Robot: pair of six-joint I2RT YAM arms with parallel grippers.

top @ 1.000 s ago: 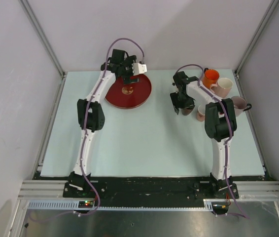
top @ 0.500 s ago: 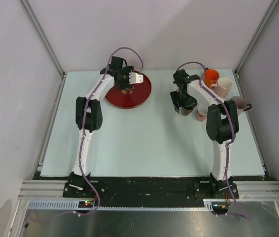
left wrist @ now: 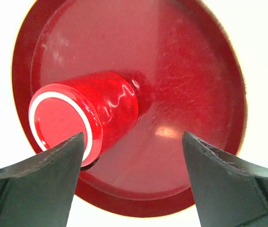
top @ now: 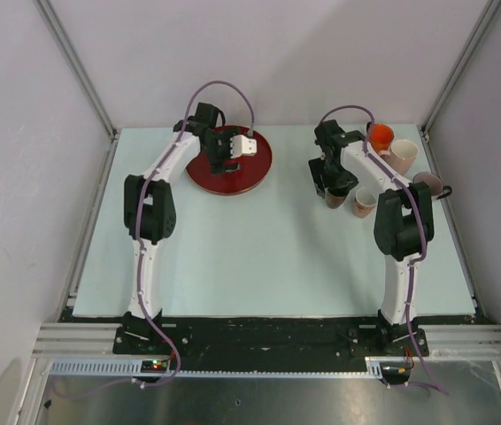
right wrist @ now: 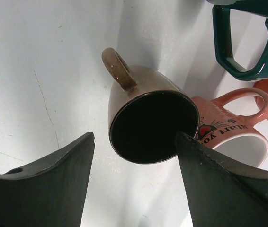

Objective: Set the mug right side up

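In the top view, soft, even light leaves only faint shadows on the pale table. The left wrist view burns out to white around the red plate, which, like the red mug, carries glare spots. In the right wrist view the inside of the brown mug is pure black, and a soft grey shadow band runs behind it.

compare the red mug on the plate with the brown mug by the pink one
Pose: the red mug stands upside down, base up; the brown mug is upright, dark mouth up. Place: the red mug sits on the red plate; the brown mug on the table beside the pink mug. Both stand, neither lies on its side.
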